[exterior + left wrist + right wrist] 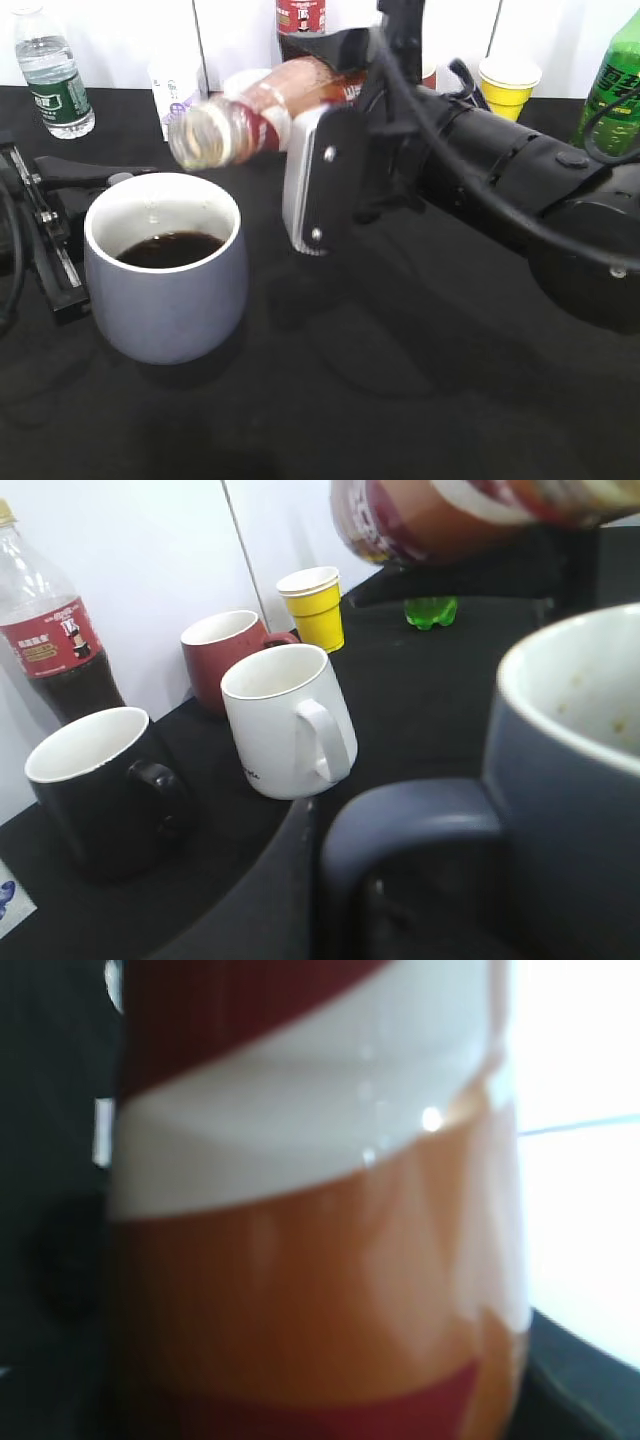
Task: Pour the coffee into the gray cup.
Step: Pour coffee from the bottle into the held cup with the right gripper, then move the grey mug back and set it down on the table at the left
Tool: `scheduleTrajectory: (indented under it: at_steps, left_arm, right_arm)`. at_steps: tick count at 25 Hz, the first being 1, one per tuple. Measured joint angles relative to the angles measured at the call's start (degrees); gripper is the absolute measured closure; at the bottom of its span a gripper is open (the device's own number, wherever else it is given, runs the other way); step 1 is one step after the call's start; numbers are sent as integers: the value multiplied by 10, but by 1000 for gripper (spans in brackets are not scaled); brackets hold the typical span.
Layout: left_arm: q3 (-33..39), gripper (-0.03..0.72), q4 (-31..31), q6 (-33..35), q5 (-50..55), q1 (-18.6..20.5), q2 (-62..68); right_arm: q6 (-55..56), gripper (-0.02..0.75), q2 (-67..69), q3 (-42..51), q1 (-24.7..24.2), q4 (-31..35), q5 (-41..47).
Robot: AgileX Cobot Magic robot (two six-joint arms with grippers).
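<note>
The coffee bottle (255,120) is tipped almost level, its open mouth pointing left just above the far rim of the gray cup (165,300). My right gripper (325,130) is shut on the bottle's body; the label fills the right wrist view (310,1210). The bottle looks nearly drained. The cup is held upright above the black table with dark coffee in it. My left gripper (78,215) is at the cup's left side. In the left wrist view its finger (300,880) lies against the cup's handle (420,820), with the bottle (450,515) overhead.
A water bottle (55,75), a small white carton (178,95), a cola bottle (300,20), a yellow paper cup (507,87) and a green bottle (612,80) line the back. A white mug (285,720), a black mug (95,785) and a red mug (225,655) stand behind the cup.
</note>
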Motion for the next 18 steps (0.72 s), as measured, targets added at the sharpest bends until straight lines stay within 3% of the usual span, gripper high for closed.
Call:
scheduleTrajectory:
  at_steps: [9, 12, 14, 18]
  left_arm:
    - [0, 650, -14, 0, 0, 0, 0]
    - [0, 650, -52, 0, 5, 0, 0]
    - [0, 650, -120, 6, 10, 0, 1]
    - [0, 650, -301, 143, 26, 0, 59]
  right_arm:
    - [613, 210, 0, 0, 0, 0, 2]
    - [646, 210, 0, 0, 0, 0, 2]
    - [648, 210, 0, 0, 0, 0, 2]
    - [648, 210, 0, 0, 0, 0, 2]
